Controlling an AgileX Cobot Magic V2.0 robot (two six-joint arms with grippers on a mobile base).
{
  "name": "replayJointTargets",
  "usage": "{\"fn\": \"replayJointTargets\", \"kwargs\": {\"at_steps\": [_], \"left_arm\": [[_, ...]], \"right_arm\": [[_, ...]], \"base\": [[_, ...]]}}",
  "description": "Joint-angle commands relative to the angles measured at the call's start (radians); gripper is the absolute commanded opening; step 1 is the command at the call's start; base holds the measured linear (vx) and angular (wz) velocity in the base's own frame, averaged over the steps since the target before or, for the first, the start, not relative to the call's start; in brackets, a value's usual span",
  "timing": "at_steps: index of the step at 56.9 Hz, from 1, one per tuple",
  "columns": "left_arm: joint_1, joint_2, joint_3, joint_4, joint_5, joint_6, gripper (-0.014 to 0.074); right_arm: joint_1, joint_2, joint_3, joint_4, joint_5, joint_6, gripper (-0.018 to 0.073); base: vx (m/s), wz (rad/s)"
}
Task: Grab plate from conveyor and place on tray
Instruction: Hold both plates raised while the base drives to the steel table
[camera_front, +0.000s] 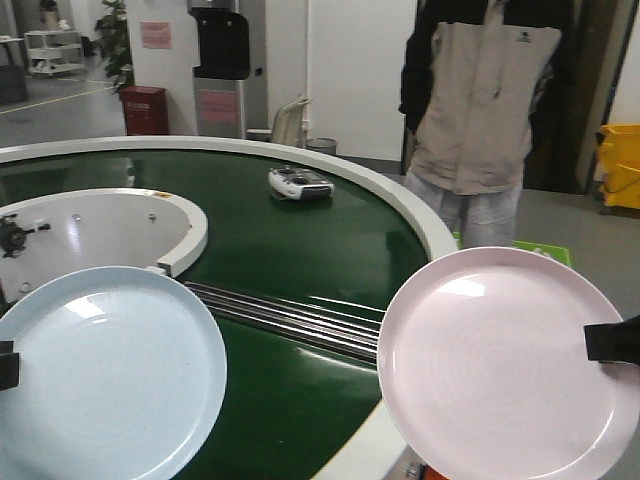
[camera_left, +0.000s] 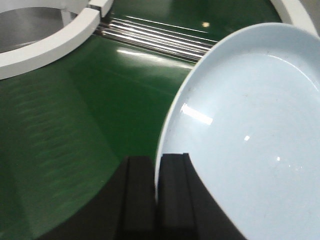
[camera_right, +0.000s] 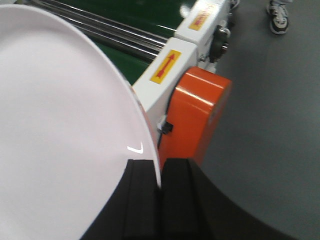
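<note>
We have two plates in hand. Our left hand (camera_left: 156, 165) is clenched on the near rim of the round pale-blue glossy plate (camera_front: 105, 375), one finger above the rim and one below. Our right hand (camera_right: 161, 170) pinches the rim of the round pale-pink glossy plate (camera_front: 500, 365) in the same way.

The blue plate hangs over the large ring-shaped dark green conveyor (camera_front: 300, 240), near the steel roller strips (camera_front: 290, 315). The left wrist view is too tight to be sure, but it seems to sit clear of the belt. The pink plate juts past the belt's white outer edging, above the orange motor housing (camera_right: 200, 115) and the grey floor.

The cream tray does not show in any view, so we judge the step in hand to be the carry. Both grips bite only a narrow strip of rim on slick glaze. We should therefore hold each plate near level, swing slowly, and steer the pink one clear of the orange housing. It would be best to set one plate down flat before the other, releasing only once it rests on the tray.

- Plates: two, one blue and one pink.
- Hands: two, both loaded.
- Conveyor: one.
- Small silver-white object (camera_front: 300, 183) riding the belt: one.
- Person in a beige jacket (camera_front: 480, 100) standing beyond: one.
- Trays in view: none.
</note>
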Motion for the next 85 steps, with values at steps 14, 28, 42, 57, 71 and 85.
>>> {"fn": "replayJointTargets", "kwargs": {"at_steps": [14,28,42,57,71,85], "left_arm": [[-0.004,-0.015,-0.028,-0.014,-0.087,-0.008,-0.0006],[-0.004,-0.015,-0.028,-0.014,-0.087,-0.008,-0.0006],[-0.004,-0.016,-0.028,-0.014,-0.087,-0.008,-0.0006],[-0.004,-0.016,-0.028,-0.014,-0.086,-0.008,-0.0006],[-0.004,-0.016,-0.028,-0.014,-0.086,-0.008,-0.0006],[-0.004,-0.016,-0.028,-0.014,-0.087,-0.008,-0.0006]], "right_arm": [[-0.005,-0.018,-0.027,0.002,-0.07,-0.003,-0.0012],[-0.005,-0.018,-0.027,0.002,-0.07,-0.003,-0.0012],[-0.005,-0.018,-0.027,0.001,-0.07,-0.003,-0.0012],[-0.005,-0.018,-0.027,0.002,-0.066,-0.003,-0.0012],[-0.005,-0.018,-0.027,0.002,-0.066,-0.003,-0.0012],[-0.005,-0.018,-0.027,0.002,-0.066,-0.003,-0.0012]], "base": [[-0.16,-0.53],[-0.13,-0.59],[-0.08,-0.69],[0.02,-0.73],[0.13,-0.7],[0.24,-0.48]]}}
